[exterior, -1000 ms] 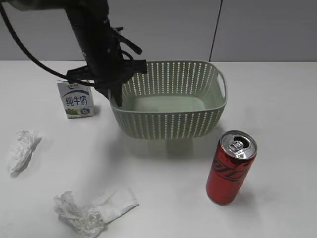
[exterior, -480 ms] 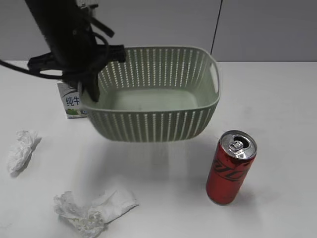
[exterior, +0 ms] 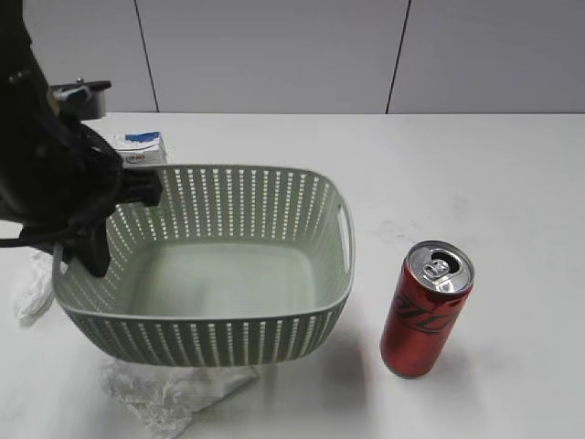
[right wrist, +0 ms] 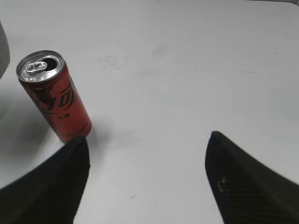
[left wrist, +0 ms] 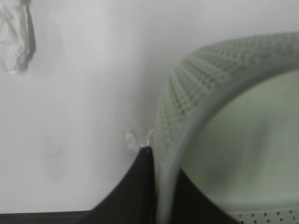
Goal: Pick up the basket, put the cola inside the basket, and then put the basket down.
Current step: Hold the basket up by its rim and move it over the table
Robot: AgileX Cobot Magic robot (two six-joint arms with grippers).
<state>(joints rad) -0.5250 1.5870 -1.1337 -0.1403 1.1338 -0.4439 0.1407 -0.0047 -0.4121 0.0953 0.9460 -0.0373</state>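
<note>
The pale sage-green basket hangs in the air at the front left, tilted, lifted off the table. My left gripper is shut on its left wall. In the left wrist view the wall runs between the black fingers. The basket is empty. The red cola can stands upright on the table to the basket's right, apart from it. It also shows in the right wrist view, up and left of my open, empty right gripper. The right gripper is out of the exterior view.
A white-and-blue milk carton stands behind the basket at the left. Crumpled white paper lies under the basket's front and at the far left. The white table is bare at the right.
The left arm has carried the basket up and toward the camera and left, from beside the milk carton to above the crumpled paper. The cola can has not moved.
</note>
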